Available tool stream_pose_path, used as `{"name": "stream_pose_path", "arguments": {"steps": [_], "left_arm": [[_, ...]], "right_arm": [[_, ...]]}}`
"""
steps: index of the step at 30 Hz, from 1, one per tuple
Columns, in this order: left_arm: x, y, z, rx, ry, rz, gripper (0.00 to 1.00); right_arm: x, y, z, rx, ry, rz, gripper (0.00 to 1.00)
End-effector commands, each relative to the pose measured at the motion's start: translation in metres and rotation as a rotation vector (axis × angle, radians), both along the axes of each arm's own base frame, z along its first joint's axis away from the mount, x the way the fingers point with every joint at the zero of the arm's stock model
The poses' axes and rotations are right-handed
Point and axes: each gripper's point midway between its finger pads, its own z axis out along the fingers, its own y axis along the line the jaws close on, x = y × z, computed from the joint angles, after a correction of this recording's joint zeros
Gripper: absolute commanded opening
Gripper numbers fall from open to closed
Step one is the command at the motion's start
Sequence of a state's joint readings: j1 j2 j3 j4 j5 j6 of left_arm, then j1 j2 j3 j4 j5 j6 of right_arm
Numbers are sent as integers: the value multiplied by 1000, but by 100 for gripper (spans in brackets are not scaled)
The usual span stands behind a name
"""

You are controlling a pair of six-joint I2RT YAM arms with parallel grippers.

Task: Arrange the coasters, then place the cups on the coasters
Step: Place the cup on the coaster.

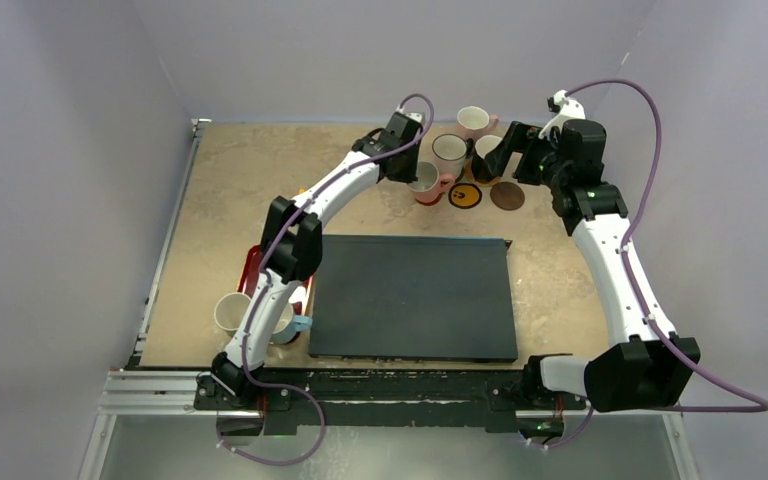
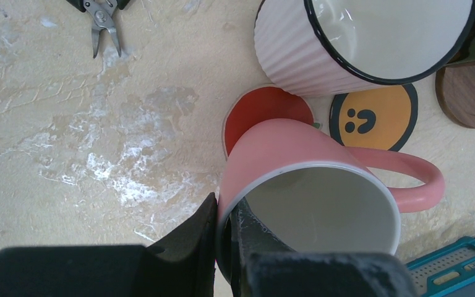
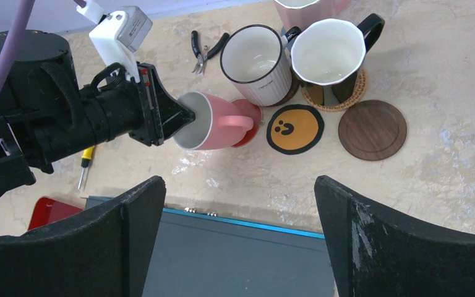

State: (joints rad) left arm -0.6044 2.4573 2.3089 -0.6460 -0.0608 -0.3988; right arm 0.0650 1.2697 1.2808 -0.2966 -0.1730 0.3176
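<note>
My left pincer (image 2: 226, 238) grips the tilted salmon pink mug (image 2: 297, 148) by its rim over the red coaster (image 2: 266, 111), hemmed by the ribbed mug (image 2: 297, 55) and smiley coaster (image 2: 374, 117); my right pincer (image 3: 238, 185) gapes empty.

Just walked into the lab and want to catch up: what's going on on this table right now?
The left gripper is shut on the rim of the salmon pink mug, holding it tilted with its base at the red coaster; the mug is not yet upright there. The right gripper is open and holds nothing. The yellow coaster and the dark wood coaster are bare. The white mug with the black handle sits on a woven coaster.
</note>
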Motion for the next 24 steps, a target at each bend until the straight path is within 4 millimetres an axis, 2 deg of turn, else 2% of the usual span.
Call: {"name": "stream_pose_path", "arguments": {"steps": [1, 7, 15, 24], "left_arm": [[25, -9, 49, -79, -136, 4, 0], [25, -9, 48, -84, -131, 9, 0], [24, -13, 51, -107, -129, 4, 25], [22, -12, 62, -119, -144, -15, 40]], "right_arm": [[-1, -1, 19, 6, -47, -13, 93], [-2, -1, 19, 6, -47, -13, 93], [-2, -1, 17, 7, -43, -11, 93], [-1, 3, 6, 23, -25, 3, 93]]}}
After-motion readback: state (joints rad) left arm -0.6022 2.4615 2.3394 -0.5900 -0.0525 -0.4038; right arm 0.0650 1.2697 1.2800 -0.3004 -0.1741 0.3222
